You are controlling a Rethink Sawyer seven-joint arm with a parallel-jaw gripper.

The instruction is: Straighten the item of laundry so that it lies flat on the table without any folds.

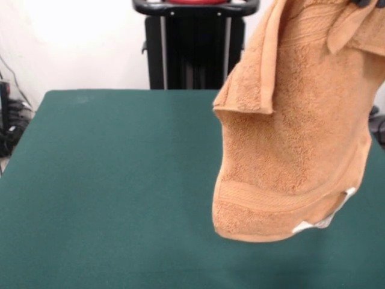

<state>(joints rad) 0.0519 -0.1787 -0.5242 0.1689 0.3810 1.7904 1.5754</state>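
Hanging clear above the table, the item of laundry dangles in folds, its upper part running out past the top edge and its lower hem, with a woven band and a white label, curling over the table's surface. One flap doubles over near the towel's upper side, and a smaller fold droops at its top corner. A dark scrap at the very top edge, just above the towel, is the gripper; it is clamped on the cloth. Behind the towel stands the robot's black pedestal. Judging by this, the lift step is in hand; the next move calls for lowering and dragging the towel so that it spreads flat.
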